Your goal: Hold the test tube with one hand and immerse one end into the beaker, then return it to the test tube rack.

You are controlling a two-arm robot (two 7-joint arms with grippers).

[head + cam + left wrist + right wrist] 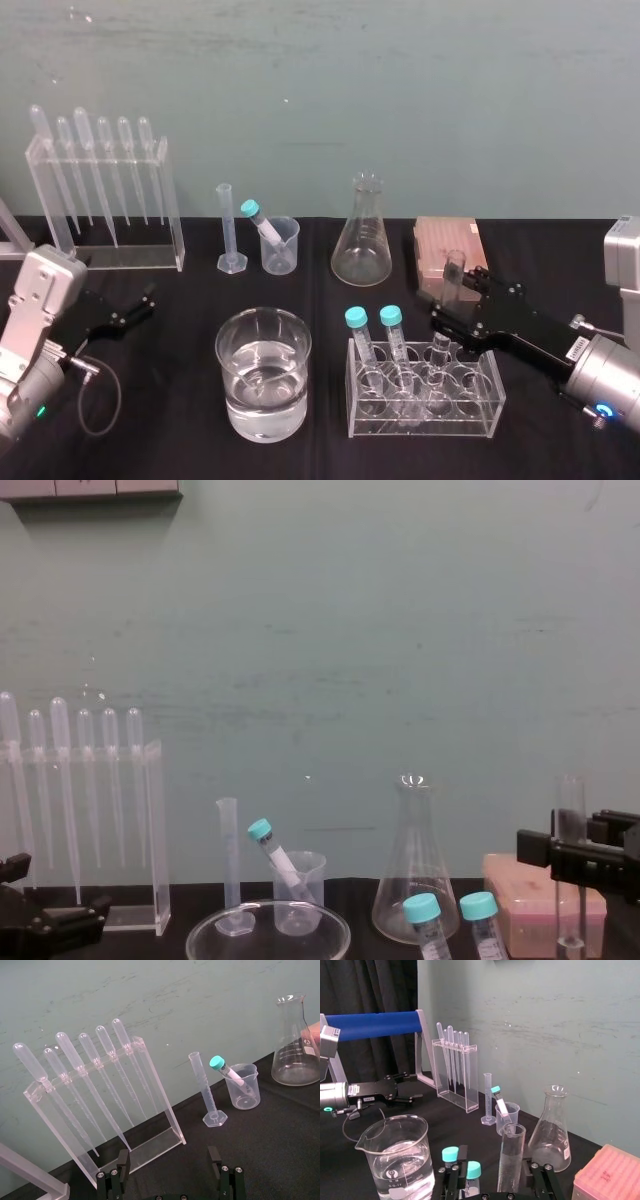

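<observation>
Flanking test tube point(511, 1150), right hand point(496, 1160) jaws spread, contact unclear, left hand point(168, 1152) jaws spread

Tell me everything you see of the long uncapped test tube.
The test tube is clear glass, long, thin, open-topped and looks empty. It stands upright between the open fingers of the right gripper, over the right half of the clear rack, beside two teal-capped tubes. Whether it sits in a hole is unclear.

Ahead of me stands a scuffed teal wall point(420, 90); my black-draped surface point(170, 440) runs up against its foot, and a dark curtain point(370, 985) hangs beside it.
</observation>
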